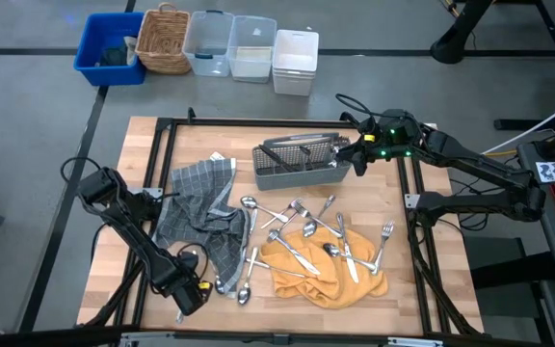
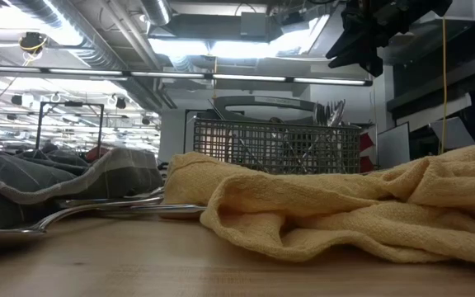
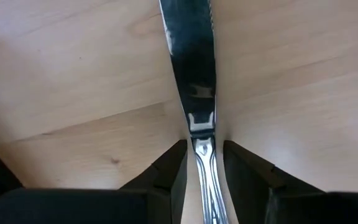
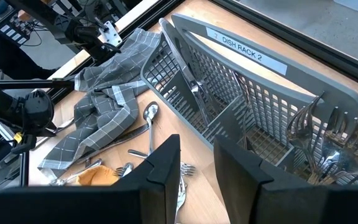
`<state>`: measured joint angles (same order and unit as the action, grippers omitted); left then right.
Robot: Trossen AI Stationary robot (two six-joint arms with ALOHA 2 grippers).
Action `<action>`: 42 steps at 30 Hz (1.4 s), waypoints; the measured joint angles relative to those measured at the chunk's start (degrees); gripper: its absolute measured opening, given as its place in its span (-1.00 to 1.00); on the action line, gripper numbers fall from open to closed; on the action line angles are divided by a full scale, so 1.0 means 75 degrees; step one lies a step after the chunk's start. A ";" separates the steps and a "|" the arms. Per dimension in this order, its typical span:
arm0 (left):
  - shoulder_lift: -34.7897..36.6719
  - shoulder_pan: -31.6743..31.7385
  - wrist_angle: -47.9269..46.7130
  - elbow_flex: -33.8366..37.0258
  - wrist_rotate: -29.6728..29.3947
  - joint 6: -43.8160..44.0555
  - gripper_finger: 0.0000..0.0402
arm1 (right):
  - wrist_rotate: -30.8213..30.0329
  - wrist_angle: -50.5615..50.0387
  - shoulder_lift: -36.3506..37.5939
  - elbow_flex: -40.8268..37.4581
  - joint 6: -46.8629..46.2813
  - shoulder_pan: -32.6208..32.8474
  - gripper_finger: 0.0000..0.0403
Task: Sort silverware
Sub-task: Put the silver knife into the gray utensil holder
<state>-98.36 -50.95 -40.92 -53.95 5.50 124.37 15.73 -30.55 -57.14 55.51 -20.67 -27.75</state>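
Observation:
My left gripper [image 1: 189,295] points down near the table's front left. It is open, and in its wrist view [image 3: 204,163] its fingers stand on either side of a knife [image 3: 192,68], where handle meets blade. A thin gap shows on each side. The knife lies flat on the wood. More silverware lies on an orange cloth [image 1: 321,262] and on the wood beside a grey checked cloth [image 1: 200,217]. My right gripper [image 4: 196,146] hangs open above the right end of the grey mesh caddy [image 1: 302,164], which holds forks [image 4: 319,146].
Beyond the table's far edge stand a blue bin [image 1: 111,48], a wicker basket [image 1: 165,39], two clear tubs [image 1: 229,43] and a white tub [image 1: 295,60]. A black frame rail [image 1: 258,122] runs around the wooden top. Bare wood lies front left and front right.

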 joint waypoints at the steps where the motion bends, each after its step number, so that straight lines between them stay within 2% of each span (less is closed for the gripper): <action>1: -0.0038 0.0002 0.0002 -0.0013 0.0008 -0.0042 -0.53 | 0.0000 0.0000 0.0000 0.0000 0.0000 0.0003 -0.50; 6: -0.0080 0.0002 0.0000 -0.0015 0.0015 -0.0289 -0.55 | 0.0000 0.0000 0.0001 0.0000 0.0000 0.0003 -0.50; 14: -0.0094 0.0002 0.0000 -0.0006 0.0012 -0.0302 -0.91 | 0.0000 0.0000 0.0000 0.0000 0.0000 0.0003 -0.50; 16: -0.0096 0.0002 0.0000 -0.0003 0.0010 -0.0262 -0.95 | 0.0000 0.0000 0.0000 0.0000 0.0000 0.0003 -0.50; 22: -0.0048 0.0002 0.0007 0.0000 -0.0011 -0.0209 -0.88 | 0.0000 0.0000 0.0000 0.0000 0.0015 0.0002 -0.50; 36: 0.0060 -0.0010 -0.0057 0.0017 -0.0369 0.0718 -0.90 | 0.0000 0.0000 0.0000 0.0000 0.0017 0.0003 -0.50; 42: 0.0063 -0.0007 -0.0061 0.0017 -0.0420 0.0767 -0.89 | 0.0000 0.0000 0.0000 0.0000 0.0020 0.0003 -0.50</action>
<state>-97.89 -51.00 -41.38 -53.82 2.35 130.13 15.73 -30.55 -57.14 55.51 -20.51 -27.73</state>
